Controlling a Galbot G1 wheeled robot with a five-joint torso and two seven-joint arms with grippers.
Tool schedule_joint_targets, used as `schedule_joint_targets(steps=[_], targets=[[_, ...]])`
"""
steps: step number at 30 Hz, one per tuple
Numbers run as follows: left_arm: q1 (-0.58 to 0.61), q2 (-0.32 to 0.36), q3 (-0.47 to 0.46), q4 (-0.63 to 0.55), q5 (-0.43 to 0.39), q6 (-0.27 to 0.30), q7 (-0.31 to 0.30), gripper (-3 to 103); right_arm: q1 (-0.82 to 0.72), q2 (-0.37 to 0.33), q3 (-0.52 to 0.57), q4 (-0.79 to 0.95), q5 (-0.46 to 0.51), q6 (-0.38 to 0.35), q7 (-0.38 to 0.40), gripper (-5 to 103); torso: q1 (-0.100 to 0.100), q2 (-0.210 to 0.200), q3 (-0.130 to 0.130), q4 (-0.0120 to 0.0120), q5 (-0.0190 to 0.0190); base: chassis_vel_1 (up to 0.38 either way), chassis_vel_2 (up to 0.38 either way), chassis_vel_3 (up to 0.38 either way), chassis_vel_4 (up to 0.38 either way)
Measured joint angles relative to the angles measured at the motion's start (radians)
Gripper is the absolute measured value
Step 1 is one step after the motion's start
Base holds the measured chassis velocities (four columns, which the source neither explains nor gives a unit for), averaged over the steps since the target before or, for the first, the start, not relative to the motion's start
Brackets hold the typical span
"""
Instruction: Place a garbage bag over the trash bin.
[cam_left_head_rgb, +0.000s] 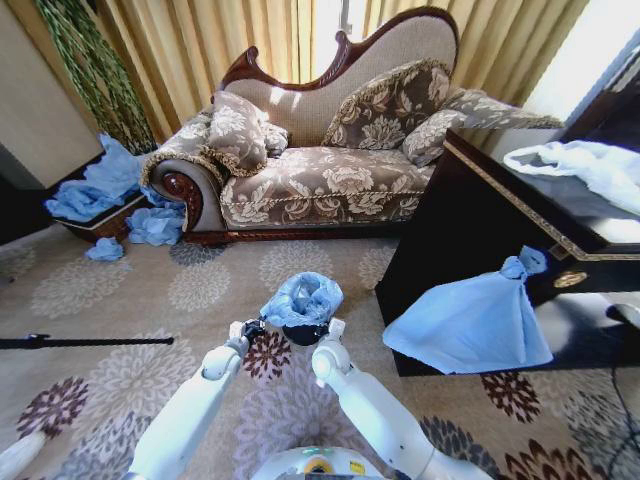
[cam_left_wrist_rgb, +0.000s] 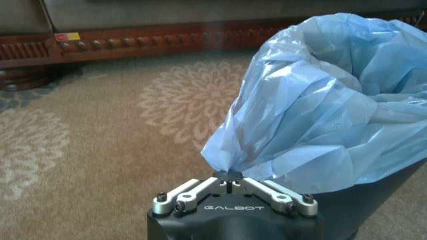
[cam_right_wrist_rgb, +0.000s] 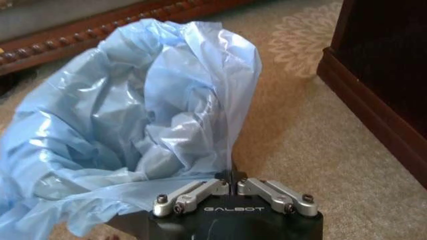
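Observation:
The light-blue garbage bag (cam_left_head_rgb: 302, 297) sits crumpled and open-mouthed over the top of the small black trash bin (cam_left_head_rgb: 305, 334) on the carpet just ahead of me. My left gripper (cam_left_head_rgb: 250, 328) is at the bag's left side and my right gripper (cam_left_head_rgb: 333, 328) at its right. In the left wrist view the left gripper (cam_left_wrist_rgb: 230, 176) is shut on a pinched edge of the bag (cam_left_wrist_rgb: 333, 100), with the bin's black wall (cam_left_wrist_rgb: 363, 200) below it. In the right wrist view the right gripper (cam_right_wrist_rgb: 231, 175) is shut on the bag's rim (cam_right_wrist_rgb: 133, 115).
A floral sofa (cam_left_head_rgb: 320, 150) stands behind the bin. A dark cabinet (cam_left_head_rgb: 480, 210) is close on the right, with a larger knotted blue bag (cam_left_head_rgb: 470, 322) leaning on it and a white bag (cam_left_head_rgb: 590, 165) on top. More blue bags (cam_left_head_rgb: 100, 185) lie far left.

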Motion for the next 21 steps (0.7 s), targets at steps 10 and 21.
schedule_joint_targets(steps=[10,21], targets=[[-0.021,-0.034,0.009,0.084,0.028,-0.016,0.002,0,-0.020,0.010,0.029,-0.050,-0.042,0.035,-0.095,0,0.000,0.000,0.000,-0.0001,0.0000,0.000,0.000,0.000,0.000],[-0.030,-0.070,0.012,0.135,0.068,-0.033,0.002,0,-0.007,0.035,0.058,-0.120,-0.067,0.072,-0.211,0,0.000,0.000,0.000,-0.0003,0.0000,0.000,0.000,0.000,0.000]])
